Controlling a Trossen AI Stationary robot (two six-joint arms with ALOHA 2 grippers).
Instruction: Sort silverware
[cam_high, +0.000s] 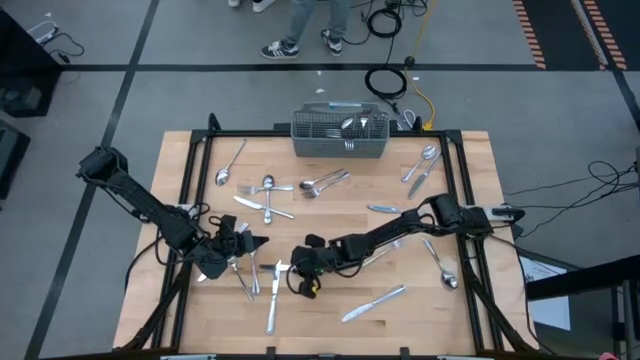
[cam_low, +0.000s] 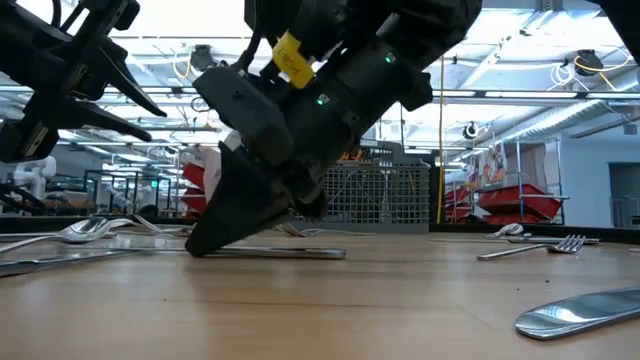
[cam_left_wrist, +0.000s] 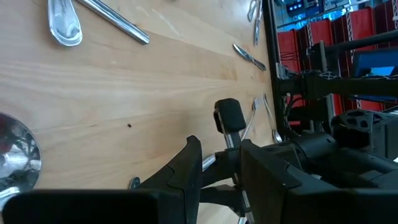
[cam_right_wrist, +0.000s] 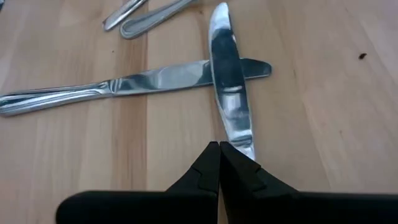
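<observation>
Working the right end effector (cam_right_wrist: 219, 163) first, I see its fingers clenched with nothing between them, tips down at the counter (cam_right_wrist: 323, 112) just short of a knife (cam_right_wrist: 229, 93) that lies crossed over another knife (cam_right_wrist: 134, 84). To do this well I judge I must spread the fingers, straddle the upper knife across its width, and lift it straight so the lower one stays put. The left end effector (cam_high: 235, 243) waits beside it over a few pieces, fingers partly apart; I cannot tell if they hold anything. Farther off, more silverware (cam_high: 325, 183) lies scattered, and the basket (cam_high: 340, 133) stands at the far edge.
</observation>
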